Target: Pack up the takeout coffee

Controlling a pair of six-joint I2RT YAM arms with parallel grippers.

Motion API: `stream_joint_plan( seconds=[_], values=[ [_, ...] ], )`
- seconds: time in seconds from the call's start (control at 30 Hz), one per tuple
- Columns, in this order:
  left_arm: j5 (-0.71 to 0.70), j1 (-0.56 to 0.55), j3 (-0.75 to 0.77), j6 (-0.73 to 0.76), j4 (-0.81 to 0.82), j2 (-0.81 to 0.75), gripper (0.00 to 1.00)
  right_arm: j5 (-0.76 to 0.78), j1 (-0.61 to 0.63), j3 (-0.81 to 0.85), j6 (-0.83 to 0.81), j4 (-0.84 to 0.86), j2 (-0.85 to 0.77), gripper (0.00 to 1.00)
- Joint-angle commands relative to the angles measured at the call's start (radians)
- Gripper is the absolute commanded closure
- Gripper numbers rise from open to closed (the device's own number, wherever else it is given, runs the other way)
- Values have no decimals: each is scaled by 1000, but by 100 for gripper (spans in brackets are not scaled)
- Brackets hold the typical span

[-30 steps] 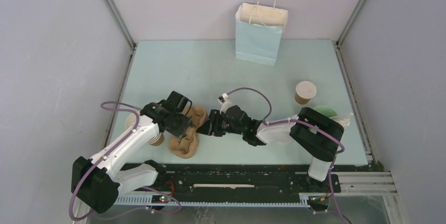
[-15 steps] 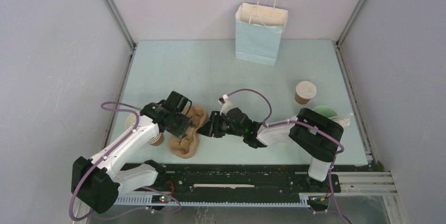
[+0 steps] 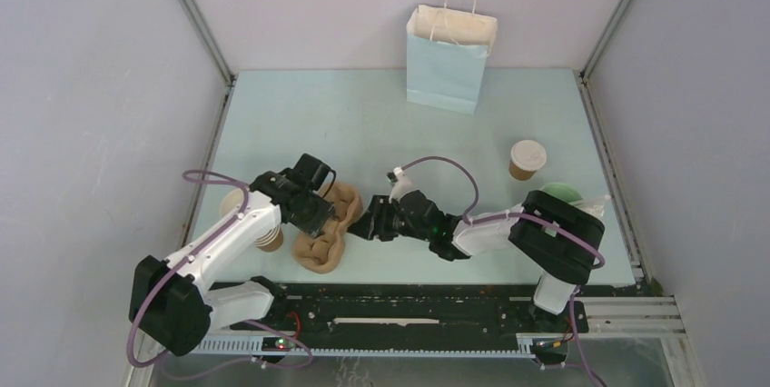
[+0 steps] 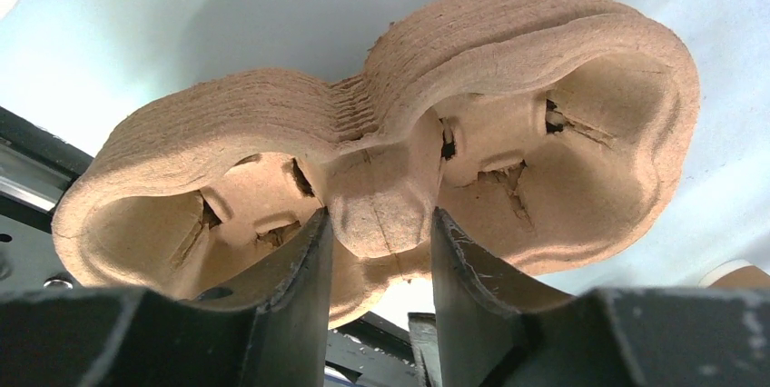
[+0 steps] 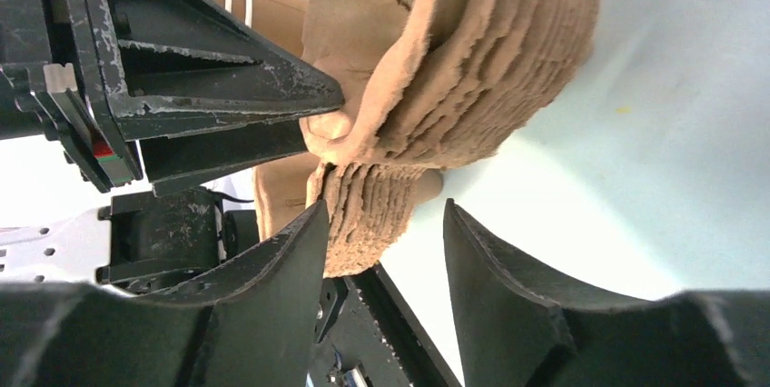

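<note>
The takeout coffee [image 3: 526, 159], a small brown cup with a pale top, stands alone at the right of the table, far from both grippers. A stack of brown pulp cup carriers [image 3: 323, 243] sits tilted near the front edge. My left gripper [image 3: 318, 212] is shut on the stack's central ridge [image 4: 386, 214], between its two pockets. My right gripper [image 3: 360, 224] stands open at the stack's right edge [image 5: 368, 223]. That edge lies against one finger [image 5: 304, 242], with a gap to the other.
A pale blue paper bag [image 3: 449, 58] with handles stands at the back centre. A nested stack of brown cups [image 3: 266, 240] lies by the left arm. A pale green cup [image 3: 561, 193] sits partly hidden behind the right arm. The black rail [image 3: 409, 310] runs along the front.
My right gripper has opened wider at the stack's edge and shifted slightly toward the front. The left gripper keeps its hold and has edged a little to the right with the stack.
</note>
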Motion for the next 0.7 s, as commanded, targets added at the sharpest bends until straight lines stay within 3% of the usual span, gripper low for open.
stream_joint_plan(
  seconds=[0.0, 0.67],
  values=[
    [-22, 6, 56, 29, -10, 10, 75, -26, -37, -27, -22, 66, -45, 39],
    [-12, 6, 88, 64, -7, 37, 74, -173, -160, -35, 128, 220, 82, 52]
  ],
)
